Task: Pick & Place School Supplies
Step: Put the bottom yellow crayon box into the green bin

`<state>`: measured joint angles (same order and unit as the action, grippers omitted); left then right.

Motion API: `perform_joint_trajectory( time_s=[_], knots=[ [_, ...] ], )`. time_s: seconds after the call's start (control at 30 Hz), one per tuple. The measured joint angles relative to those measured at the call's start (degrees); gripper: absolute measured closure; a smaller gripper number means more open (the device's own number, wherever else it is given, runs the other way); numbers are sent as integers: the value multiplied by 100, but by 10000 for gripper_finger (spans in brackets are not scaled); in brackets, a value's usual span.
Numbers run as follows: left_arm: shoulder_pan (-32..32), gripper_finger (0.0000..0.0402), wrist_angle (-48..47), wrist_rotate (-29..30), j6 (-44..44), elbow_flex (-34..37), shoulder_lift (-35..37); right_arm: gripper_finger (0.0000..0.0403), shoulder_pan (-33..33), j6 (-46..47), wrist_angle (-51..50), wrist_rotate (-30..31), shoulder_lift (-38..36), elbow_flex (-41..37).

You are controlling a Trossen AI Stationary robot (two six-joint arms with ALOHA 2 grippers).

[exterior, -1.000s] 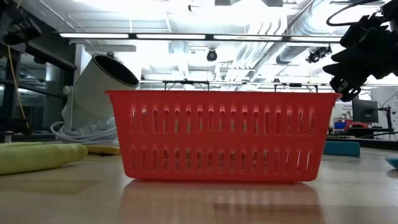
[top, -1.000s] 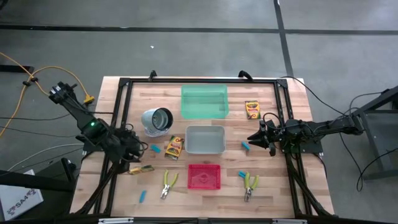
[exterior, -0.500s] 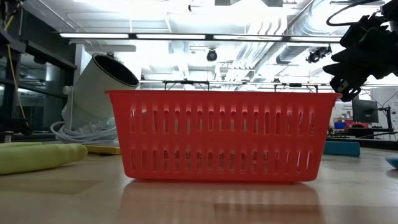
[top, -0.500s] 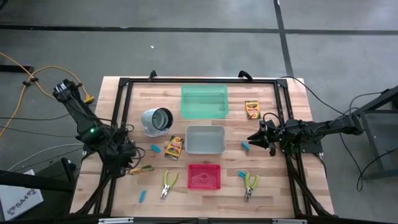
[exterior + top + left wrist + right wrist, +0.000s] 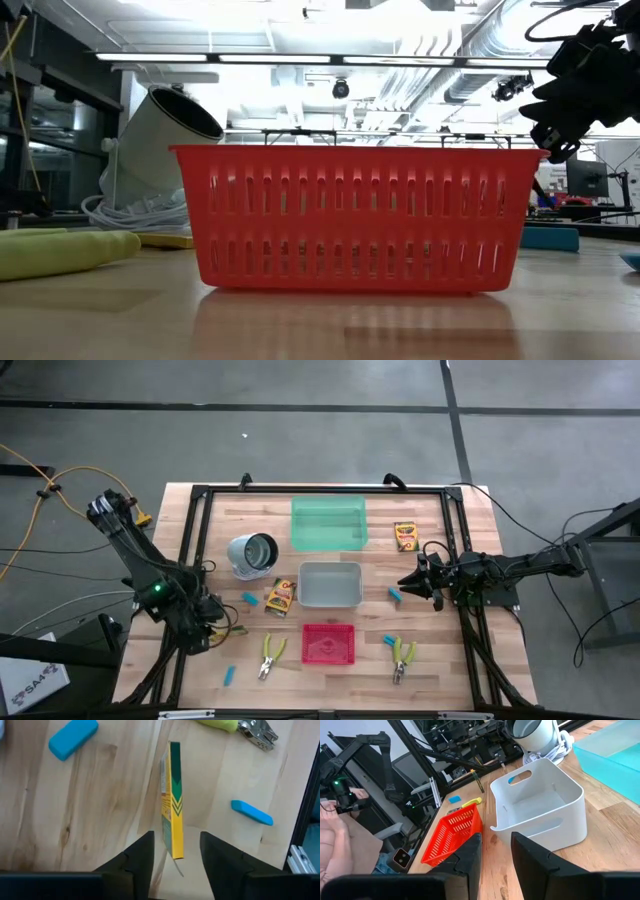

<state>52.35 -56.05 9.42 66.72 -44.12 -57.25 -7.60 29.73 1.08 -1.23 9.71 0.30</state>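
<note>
My left gripper (image 5: 175,865) is open near the table's left near corner. Its fingers stand on either side of the close end of a yellow-orange crayon box (image 5: 173,800), which shows edge-on; I see no touch. In the high view that box (image 5: 233,630) sits just right of the gripper (image 5: 212,634). My right gripper (image 5: 405,582) is open and hovers right of the grey tray (image 5: 329,584), above a light-blue piece (image 5: 395,595). Two more crayon boxes (image 5: 281,596) (image 5: 405,536) lie flat. Two pliers (image 5: 268,656) (image 5: 401,658) lie near the front edge.
A green tray (image 5: 329,523) stands at the far side and a red tray (image 5: 329,643) near the front. A white cylinder with a cord (image 5: 252,555) lies left of the grey tray. Other blue pieces (image 5: 249,598) (image 5: 230,674) (image 5: 390,640) are scattered. A person shows beyond the table (image 5: 340,845).
My left arm has swung toward the table's near edge, bringing its gripper down beside the crayon box at the left front. My right arm has kept still.
</note>
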Motion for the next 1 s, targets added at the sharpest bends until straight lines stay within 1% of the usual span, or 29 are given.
perform_joint_trajectory(
  time_s=[0.13, 0.27, 0.53, 0.73, 1.0],
  knots=[
    [-2, 213, 15, -8, 231, 0, -99, 306, 0, 0, 0, 0, 0, 2],
    [-2, 201, 15, -9, 387, 2, -116, 306, -2, -1, -2, 0, -1, 0],
    [-10, 199, 27, -58, 563, 4, -319, 306, -1, -2, -1, 0, -2, 0],
    [-10, 199, 81, -128, 529, 5, -530, 306, -1, 0, -1, 0, 0, 1],
    [-10, 199, 103, -136, 492, 7, -634, 306, -2, -1, 0, 0, -1, 1]
  ],
)
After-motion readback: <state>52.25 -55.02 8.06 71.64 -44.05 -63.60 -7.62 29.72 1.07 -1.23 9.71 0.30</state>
